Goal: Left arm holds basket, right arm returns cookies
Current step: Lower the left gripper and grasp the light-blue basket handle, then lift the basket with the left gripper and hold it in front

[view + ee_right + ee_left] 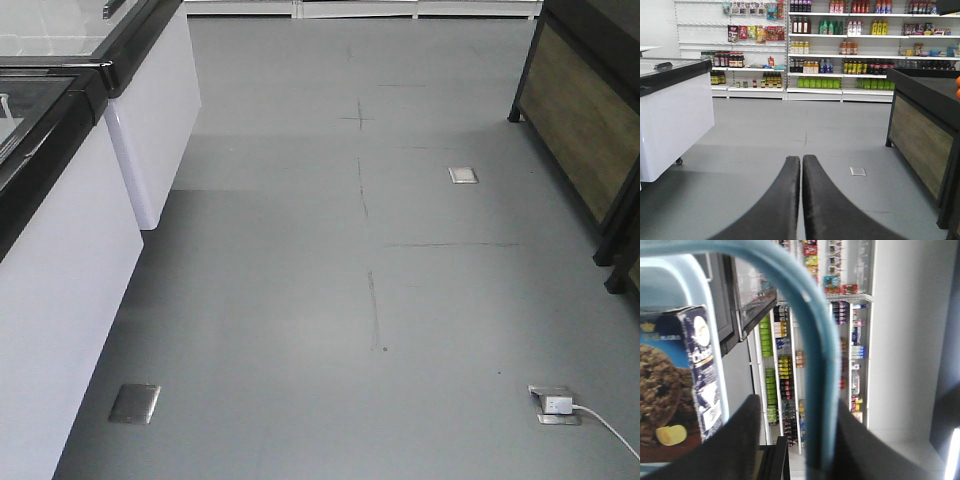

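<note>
Chocofello cookie box [675, 385] — light, stiff cardboard, crushable; grip across narrow faces. Stands inside basket [687, 270]. Left claw [797, 440] clamps basket handle [812, 350]; right claw [801, 200] pressed together, empty.

The left pincer [792, 440] shows in its wrist view as two dark, blurred fingers [737, 445] rising from the bottom edge, set apart with the basket handle [815, 365] running between them; whether they press on it cannot be told. The right pincer [801, 200] points level and forward, its two dark fingers [772, 205] pressed together along their length with nothing between them.
</note>
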You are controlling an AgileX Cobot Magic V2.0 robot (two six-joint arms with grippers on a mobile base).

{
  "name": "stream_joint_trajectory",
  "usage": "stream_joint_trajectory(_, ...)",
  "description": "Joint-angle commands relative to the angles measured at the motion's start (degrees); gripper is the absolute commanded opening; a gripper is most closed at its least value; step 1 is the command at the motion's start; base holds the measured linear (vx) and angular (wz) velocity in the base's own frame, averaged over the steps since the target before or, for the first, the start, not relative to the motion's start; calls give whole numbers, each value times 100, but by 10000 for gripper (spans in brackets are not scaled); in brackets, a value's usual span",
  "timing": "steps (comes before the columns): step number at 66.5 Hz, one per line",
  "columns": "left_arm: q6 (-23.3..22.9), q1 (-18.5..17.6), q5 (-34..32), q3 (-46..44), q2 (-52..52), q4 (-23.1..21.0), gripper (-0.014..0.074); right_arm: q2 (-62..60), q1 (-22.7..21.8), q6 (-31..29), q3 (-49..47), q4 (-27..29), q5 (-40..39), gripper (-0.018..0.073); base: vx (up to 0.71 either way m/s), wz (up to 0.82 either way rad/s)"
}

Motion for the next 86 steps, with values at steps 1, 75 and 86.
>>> stream_joint_trajectory(1,217,6,262,-173,-274,-495,-10,-77,-9,-24,14,-13,-437,-8,0,0)
stream_joint_trajectory(75,1471,-3561,686,1857,-2823,-495,-8,-77,-9,-24,14,-13,-431,-8,0,0)
stream_joint_trajectory(86,2104,-4260,800,3021,-3310,-495,-8,-77,-9,-24,14,-13,-431,-8,0,0)
